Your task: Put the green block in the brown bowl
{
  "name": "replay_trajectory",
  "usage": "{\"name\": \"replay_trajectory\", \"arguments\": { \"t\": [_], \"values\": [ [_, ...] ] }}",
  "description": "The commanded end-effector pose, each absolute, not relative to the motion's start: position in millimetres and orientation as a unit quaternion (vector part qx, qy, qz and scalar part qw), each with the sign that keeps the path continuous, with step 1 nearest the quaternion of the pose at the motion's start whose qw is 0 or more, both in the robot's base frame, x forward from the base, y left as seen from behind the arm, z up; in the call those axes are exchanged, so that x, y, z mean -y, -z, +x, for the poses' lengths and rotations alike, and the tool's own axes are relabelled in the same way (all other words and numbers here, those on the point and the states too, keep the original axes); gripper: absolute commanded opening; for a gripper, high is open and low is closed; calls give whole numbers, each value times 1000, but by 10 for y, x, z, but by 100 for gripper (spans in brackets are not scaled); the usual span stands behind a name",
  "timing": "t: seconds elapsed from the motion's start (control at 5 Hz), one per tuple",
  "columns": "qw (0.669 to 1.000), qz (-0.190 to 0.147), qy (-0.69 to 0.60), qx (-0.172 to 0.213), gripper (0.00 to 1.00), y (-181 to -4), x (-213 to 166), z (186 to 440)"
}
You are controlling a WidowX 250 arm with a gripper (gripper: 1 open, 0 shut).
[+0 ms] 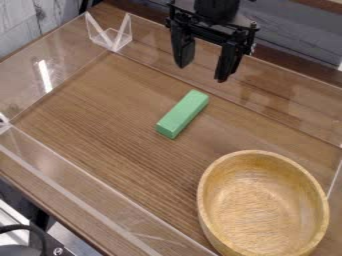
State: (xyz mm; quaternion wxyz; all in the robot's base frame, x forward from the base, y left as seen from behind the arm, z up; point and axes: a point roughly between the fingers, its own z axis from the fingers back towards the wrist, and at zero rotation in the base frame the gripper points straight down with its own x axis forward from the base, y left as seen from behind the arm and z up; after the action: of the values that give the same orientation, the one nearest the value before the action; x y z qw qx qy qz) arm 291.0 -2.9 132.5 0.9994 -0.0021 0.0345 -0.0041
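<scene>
The green block (183,113) lies flat on the wooden table, near the middle, its long side running diagonally. The brown bowl (263,207) stands at the front right, its hollow holding nothing. My gripper (206,58) hangs above the table behind the block, pointing down, its two black fingers (227,62) spread apart with nothing between them. It is apart from both the block and the bowl.
Low clear acrylic walls (54,70) fence in the table on all sides. A folded clear plastic piece (110,32) stands at the back left corner. The table's front edge (80,215) runs diagonally at the lower left.
</scene>
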Motion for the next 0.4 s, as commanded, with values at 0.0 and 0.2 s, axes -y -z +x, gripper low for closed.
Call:
{"name": "replay_trajectory", "arguments": {
  "t": [0.0,0.2],
  "values": [
    [999,-1,3,-35,100,-1235,-10,2904],
    [1000,-2,4,-27,100,-1104,-80,2870]
  ]
}}
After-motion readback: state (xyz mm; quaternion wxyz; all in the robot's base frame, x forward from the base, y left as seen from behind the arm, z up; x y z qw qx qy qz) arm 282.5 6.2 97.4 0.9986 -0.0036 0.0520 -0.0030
